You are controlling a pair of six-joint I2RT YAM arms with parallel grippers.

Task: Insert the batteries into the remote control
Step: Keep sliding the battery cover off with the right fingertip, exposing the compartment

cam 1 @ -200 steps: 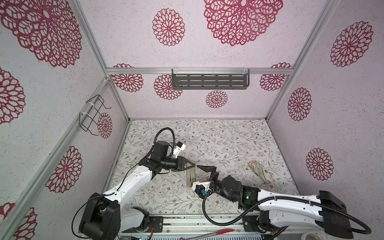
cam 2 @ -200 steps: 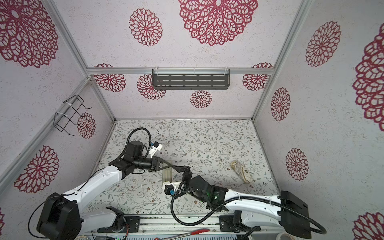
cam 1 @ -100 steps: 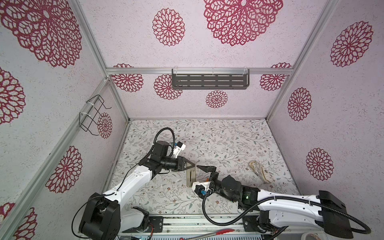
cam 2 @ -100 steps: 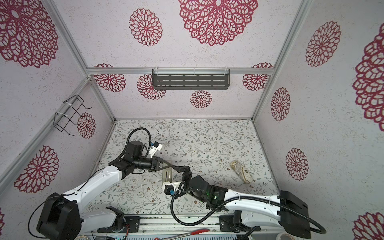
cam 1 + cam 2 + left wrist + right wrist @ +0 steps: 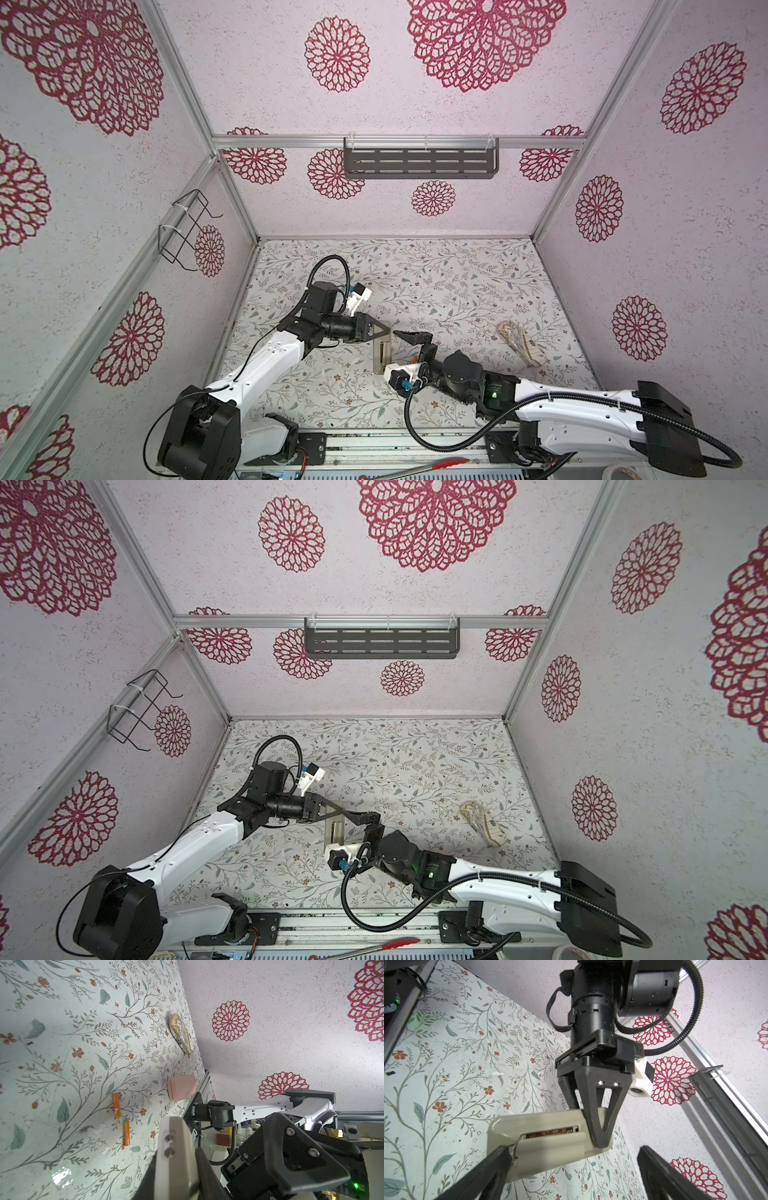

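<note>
flowered tabletop below. my left tool is clamped on one end of the remote control, held off the tabletop; i judge it light, stiff, slick, best held by its long edges. my right tool gapes beside the half-slid cover. batteries lie loose on the tabletop.

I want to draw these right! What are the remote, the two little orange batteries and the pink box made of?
Remote control: probably hard plastic, matt greyish-beige, with moulded rounded corners.
Batteries: orange printed wrap, slightly shiny; likely metal inside, though hidden.
Pink box: smooth and matt with rounded edges and a seam, plastic or silicone; cannot tell which.
</note>
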